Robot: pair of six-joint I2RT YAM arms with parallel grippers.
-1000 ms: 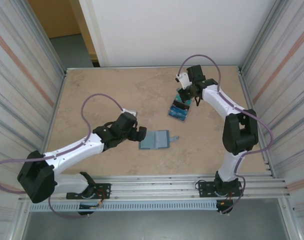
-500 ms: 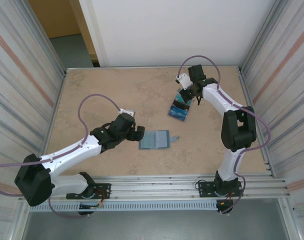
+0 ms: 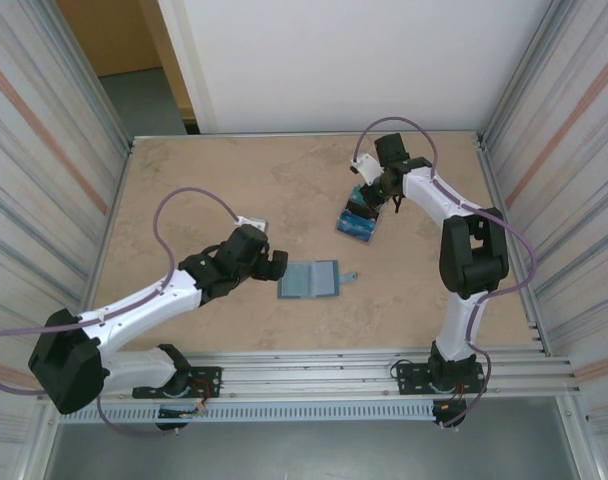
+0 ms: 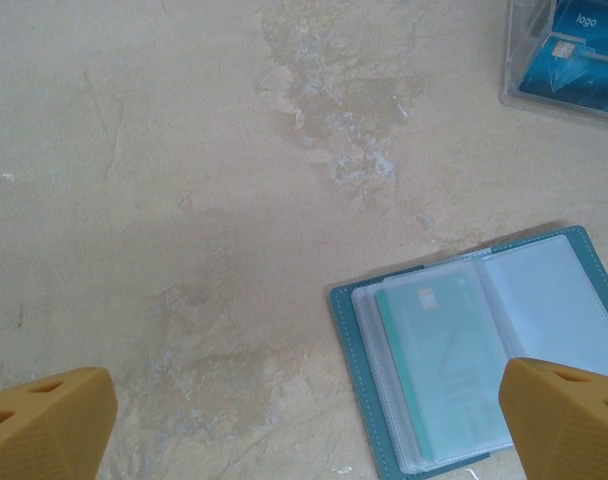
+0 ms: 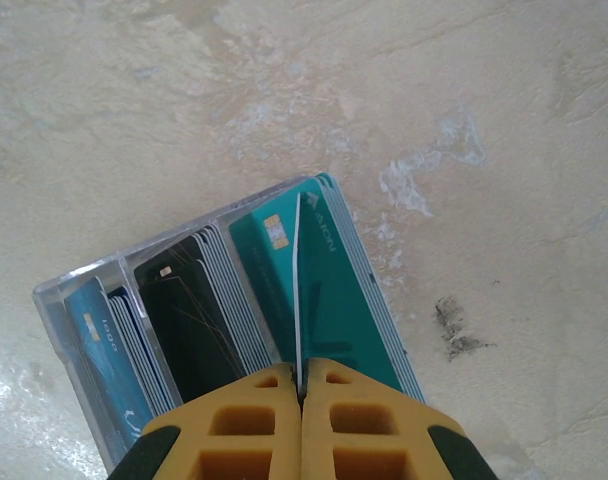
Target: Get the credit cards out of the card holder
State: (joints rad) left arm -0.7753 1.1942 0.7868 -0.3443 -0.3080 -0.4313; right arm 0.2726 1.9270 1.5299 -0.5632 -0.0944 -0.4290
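Right gripper (image 5: 299, 385) clenched on thin plastic card (image 5: 296, 280), edge-on above clear tray (image 5: 59, 300); deposit in hand, release judged next; left gripper (image 4: 304, 430) spread near open teal-blue bifold card holder (image 4: 554, 290).

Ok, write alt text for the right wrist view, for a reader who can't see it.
The yellow right gripper is shut on a thin plastic card seen edge-on, above the teal card pile in a clear plastic tray. A black card pile and a blue card pile sit beside it, on a mottled beige tabletop.
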